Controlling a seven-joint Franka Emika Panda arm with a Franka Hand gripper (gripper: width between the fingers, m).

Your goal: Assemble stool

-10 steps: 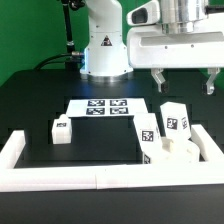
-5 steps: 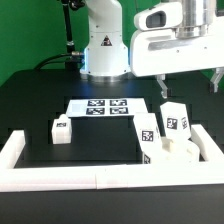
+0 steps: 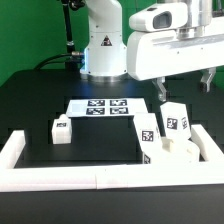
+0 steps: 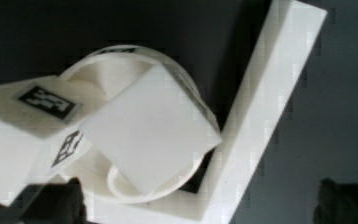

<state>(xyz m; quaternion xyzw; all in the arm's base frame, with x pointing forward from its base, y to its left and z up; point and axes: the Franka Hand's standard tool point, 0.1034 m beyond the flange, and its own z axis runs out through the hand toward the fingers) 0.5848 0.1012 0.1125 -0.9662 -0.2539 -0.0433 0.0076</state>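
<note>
Our gripper (image 3: 183, 87) hangs spread wide and empty, above the table and to the exterior view's right of the marker board (image 3: 100, 108). The seat (image 3: 183, 152) sits just past the board's near corner on that same side, and in the wrist view it seems to rest against the rail (image 3: 60, 180). A front leg (image 3: 148, 133) and a back leg (image 3: 176, 120) stand upright on the seat; we cannot tell whether they are fully home in their holes. The loose leg (image 3: 60, 130) lies near the board's opposite side, well apart from the seat.

We judge these parts to be hard plastic, light and stiff, and smooth enough to slip. We would therefore grip a leg across its flat sides, around the middle, and leave the round seat braced against the rail.

The table (image 3: 35, 100) is flat, matte black and looks even. A green wall (image 3: 25, 30) stands behind, and the robot's base (image 3: 103, 50) rises beyond the board.
</note>
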